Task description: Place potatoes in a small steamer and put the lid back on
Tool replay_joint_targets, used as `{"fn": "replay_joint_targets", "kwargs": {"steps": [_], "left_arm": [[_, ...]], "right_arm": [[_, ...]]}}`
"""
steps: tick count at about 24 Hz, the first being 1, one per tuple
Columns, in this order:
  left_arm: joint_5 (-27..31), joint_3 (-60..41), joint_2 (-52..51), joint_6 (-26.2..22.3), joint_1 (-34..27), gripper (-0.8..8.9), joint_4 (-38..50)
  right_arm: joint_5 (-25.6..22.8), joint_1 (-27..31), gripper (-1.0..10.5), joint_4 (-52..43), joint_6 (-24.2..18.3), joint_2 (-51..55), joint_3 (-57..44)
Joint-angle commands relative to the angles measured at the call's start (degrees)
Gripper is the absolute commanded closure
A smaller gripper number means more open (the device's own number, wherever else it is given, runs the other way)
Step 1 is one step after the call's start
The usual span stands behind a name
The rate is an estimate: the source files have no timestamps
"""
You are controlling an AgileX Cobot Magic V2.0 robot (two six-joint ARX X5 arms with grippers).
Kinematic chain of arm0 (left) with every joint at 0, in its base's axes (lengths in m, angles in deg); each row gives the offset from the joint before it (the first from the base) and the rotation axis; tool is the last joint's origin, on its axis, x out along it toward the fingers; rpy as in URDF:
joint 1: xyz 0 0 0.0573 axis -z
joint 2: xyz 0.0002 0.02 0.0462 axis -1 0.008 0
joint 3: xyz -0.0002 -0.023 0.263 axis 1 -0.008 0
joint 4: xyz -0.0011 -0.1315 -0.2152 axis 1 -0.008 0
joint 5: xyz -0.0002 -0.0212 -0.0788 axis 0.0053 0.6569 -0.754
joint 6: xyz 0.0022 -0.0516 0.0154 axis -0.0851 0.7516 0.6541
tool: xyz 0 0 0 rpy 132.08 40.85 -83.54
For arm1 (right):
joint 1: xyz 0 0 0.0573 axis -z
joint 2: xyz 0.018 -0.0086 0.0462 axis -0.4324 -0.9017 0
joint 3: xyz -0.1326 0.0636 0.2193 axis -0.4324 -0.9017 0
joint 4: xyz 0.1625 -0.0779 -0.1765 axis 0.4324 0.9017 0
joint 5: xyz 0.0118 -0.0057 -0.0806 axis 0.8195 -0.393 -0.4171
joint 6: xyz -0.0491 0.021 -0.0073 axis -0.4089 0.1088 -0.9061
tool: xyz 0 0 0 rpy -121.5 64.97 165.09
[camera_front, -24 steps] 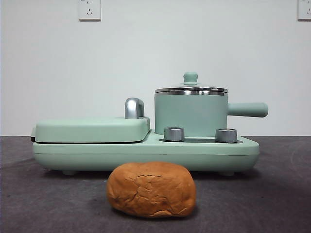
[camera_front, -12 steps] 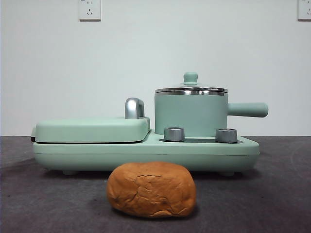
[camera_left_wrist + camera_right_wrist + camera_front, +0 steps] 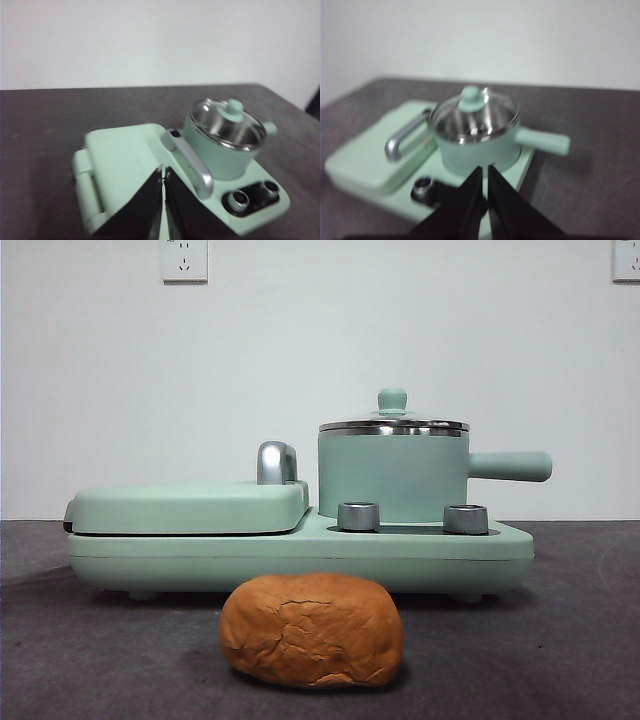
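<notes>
Steamer closed, potato on the counter, both pincers hovering with jaws together.

Small steamer (image 3: 392,478) stood on the right half of the mint-green cooker base (image 3: 300,555), lid (image 3: 393,424) seated on its rim. Potato (image 3: 312,630) lay in front of the base, long axis across it, below the steamer. Right pincer (image 3: 484,172) hung directly before the steamer, likely nearer the lid knob; left pincer (image 3: 163,172) over the griddle cover (image 3: 125,165).

Left end effector (image 3: 163,172), right end effector (image 3: 484,172): jaws closed.
</notes>
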Motion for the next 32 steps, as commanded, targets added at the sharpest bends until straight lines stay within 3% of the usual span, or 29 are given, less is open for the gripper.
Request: {"fn": "replay_joint_targets", "kwargs": {"steps": [1, 6, 13, 15, 18, 20, 23, 26, 32], "left_arm": [[-0.8, 3.0, 3.5, -5.5, 1.5, 8.05, -0.5], [-0.8, 6.7, 9.6, -14.2, 5.7, 8.07, -2.8], [-0.7, 9.3, 16.1, -30.4, 11.9, 8.07, -4.5], [-0.6, 9.3, 17.0, -36.8, 13.1, 8.07, -4.9], [-0.4, 9.3, 17.5, -42.5, 14.2, 8.07, -5.1], [-0.4, 9.3, 17.5, -43.3, 14.8, 7.97, -4.7], [-0.5, 9.3, 17.5, -43.2, 15.1, 6.43, -4.2], [-0.5, 9.3, 17.5, -42.8, 15.2, 5.28, -4.2], [-0.4, 9.3, 17.6, -38.5, 16.0, 5.35, -4.0]], "right_arm": [[1.7, -0.1, 9.3, 3.2, -8.7, -6.1, 3.6], [2.8, -1.1, 9.3, 6.6, -16.5, -14.9, 8.6], [2.4, -4.4, 9.3, 7.8, -24.9, -22.4, 12.7], [1.1, -5.8, 9.3, 8.1, -28.2, -23.3, 12.8], [-1.5, -7.8, 9.3, 9.2, -32.7, -23.6, 12.8], [-2.3, -9.2, 9.1, 10.2, -35.6, -23.6, 12.8], [-2.3, -10.7, 7.6, 10.5, -36.6, -23.6, 12.8], [-3.0, -11.5, 7.0, 10.5, -36.6, -23.6, 12.8], [-3.2, -11.7, 7.0, 10.2, -33.6, -23.6, 12.8]]}}
